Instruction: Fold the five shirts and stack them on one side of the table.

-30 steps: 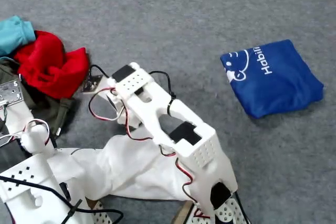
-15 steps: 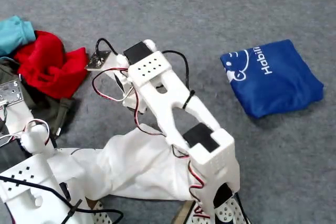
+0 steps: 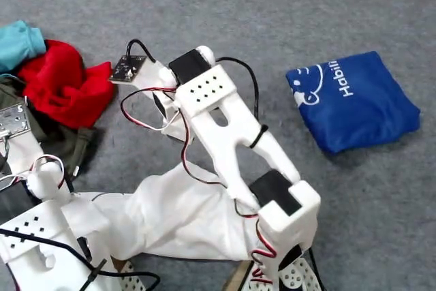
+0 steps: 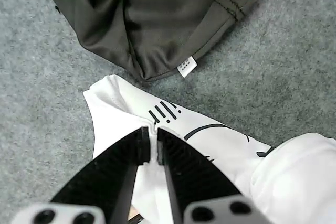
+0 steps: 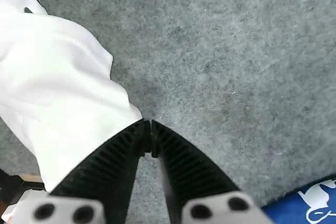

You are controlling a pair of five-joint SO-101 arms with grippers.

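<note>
The white shirt lies crumpled at the near edge of the table. My left gripper is shut on its printed hem, beside the dark olive shirt. My right gripper is shut, and a corner of the white shirt lies below, just short of its tips. The right arm stretches from the near edge toward the red shirt. A teal shirt and the dark olive shirt lie by the red one. A folded blue shirt rests at the right.
Grey carpet-like table is bare across the far middle and between the arm and the blue shirt. The left arm's white base and loose wires sit near the white shirt. The table's near edge shows by the right arm's base.
The right arm has lifted higher above the table. The white shirt's upper edge has stayed where it was. The left arm has kept still.
</note>
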